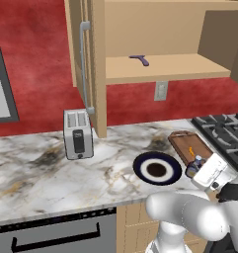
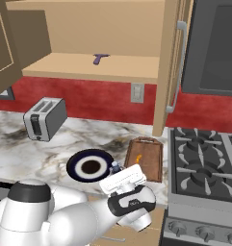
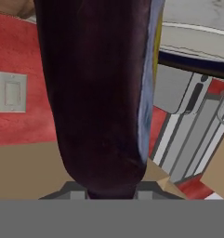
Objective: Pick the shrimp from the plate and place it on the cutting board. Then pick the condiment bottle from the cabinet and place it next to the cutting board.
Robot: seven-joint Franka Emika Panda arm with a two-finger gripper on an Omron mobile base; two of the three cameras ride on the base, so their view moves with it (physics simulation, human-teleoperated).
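Note:
My gripper (image 1: 198, 169) is shut on the condiment bottle (image 1: 195, 162), a dark brown bottle with a blue cap. It hangs low between the plate (image 1: 138, 169) and the near end of the cutting board (image 1: 181, 142). In the hand view the condiment bottle (image 3: 99, 93) stands between the fingers, with its yellow label at one edge. The shrimp (image 1: 190, 149) lies on the cutting board as a small orange sliver. From the right side, the gripper (image 2: 118, 174) holds the bottle (image 2: 115, 166) beside the plate (image 2: 72, 168) and the board (image 2: 152, 166), with the shrimp (image 2: 139, 157) on it. The cabinet (image 1: 155, 74) stands open above.
A purple curved utensil (image 1: 140, 60) lies on the cabinet shelf. A toaster (image 1: 77, 134) stands on the marble counter to the left. The stove (image 2: 204, 163) borders the board on the right. A wall outlet (image 1: 161, 91) sits under the cabinet.

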